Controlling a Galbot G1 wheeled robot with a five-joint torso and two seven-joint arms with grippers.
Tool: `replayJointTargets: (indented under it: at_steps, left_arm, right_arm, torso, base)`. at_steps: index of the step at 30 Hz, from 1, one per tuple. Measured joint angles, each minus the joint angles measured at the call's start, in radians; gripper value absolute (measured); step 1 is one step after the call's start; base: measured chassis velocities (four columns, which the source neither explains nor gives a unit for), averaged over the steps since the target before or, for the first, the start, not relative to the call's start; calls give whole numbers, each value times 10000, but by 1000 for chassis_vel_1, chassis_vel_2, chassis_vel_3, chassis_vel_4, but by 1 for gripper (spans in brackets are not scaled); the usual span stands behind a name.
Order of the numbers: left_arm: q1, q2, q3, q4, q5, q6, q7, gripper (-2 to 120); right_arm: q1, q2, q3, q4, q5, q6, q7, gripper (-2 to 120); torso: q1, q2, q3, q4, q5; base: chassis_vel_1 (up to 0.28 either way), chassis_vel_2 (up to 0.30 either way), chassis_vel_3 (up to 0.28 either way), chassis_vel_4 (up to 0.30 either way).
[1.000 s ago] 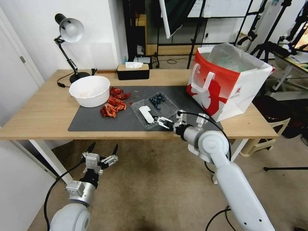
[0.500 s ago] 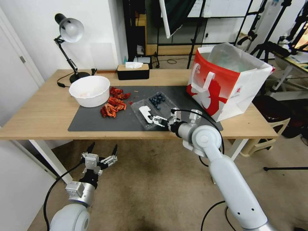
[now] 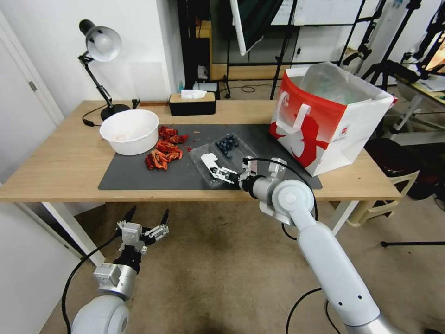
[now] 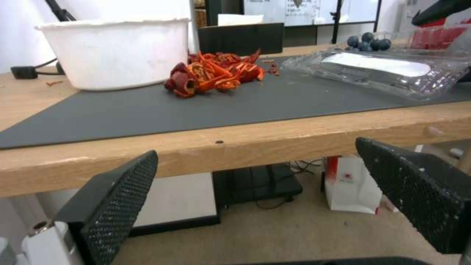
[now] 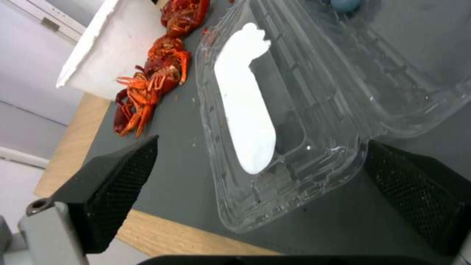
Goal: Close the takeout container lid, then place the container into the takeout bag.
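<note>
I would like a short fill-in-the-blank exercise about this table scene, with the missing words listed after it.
1. The takeout container lies open on the dark ____.
2. The white label sits on the clear lid, while the other half holds ____.
3. The right claw is open at the lid's near edge, and the left claw hangs open ____ the table edge.
4. The takeout bag stands to the robot's ____ of the container.

Missing words: mat; blueberries; below; right

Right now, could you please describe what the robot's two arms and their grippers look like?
Both arms have smooth, pale grey-white rounded shells with metallic silver wrist segments, and a black cable loops along each wrist. The left gripper and the right gripper are silver mechanisms. Their fingers are black and wedge-shaped, with finely textured, mesh-like pads.
</note>
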State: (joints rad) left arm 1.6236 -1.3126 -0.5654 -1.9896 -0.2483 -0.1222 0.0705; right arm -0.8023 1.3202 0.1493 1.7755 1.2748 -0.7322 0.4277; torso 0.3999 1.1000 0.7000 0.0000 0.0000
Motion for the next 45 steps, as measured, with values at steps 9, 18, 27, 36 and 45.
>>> replayJointTargets:
  at_steps: [9, 18, 27, 36, 45]
  left_arm:
    - [-43, 115, -114, 49, -61, 7, 142, 100]
    - [-61, 109, -114, 149, -70, -81, 140, 100]
    - [-77, 105, -108, 216, -73, -200, 107, 100]
    - [-56, 91, -124, 256, -72, -281, 99, 100]
    - [-47, 91, -157, 300, -71, -354, 94, 100]
  right_arm:
    - [230, 53, -55, -264, -30, 3, -153, 100]
    - [358, 131, -87, -388, -461, 62, -809, 100]
    - [354, 245, -321, -391, -1264, 360, -1677, 100]
    - [402, 435, -599, -393, -1446, 375, -1800, 100]
    - [401, 678, -798, -498, -1586, 407, -1870, 100]
  torso:
    - [0, 0, 0, 0, 0]
    - [0, 0, 0, 0, 0]
    - [0, -1, 0, 0, 0]
    - [0, 0, 1, 0, 0]
    - [1, 0, 0, 1, 0]
  base:
    - [0, 0, 0, 0]
    - [0, 0, 0, 0]
    - [0, 0, 0, 0]
    - [0, 0, 0, 0]
    - [0, 0, 0, 0]
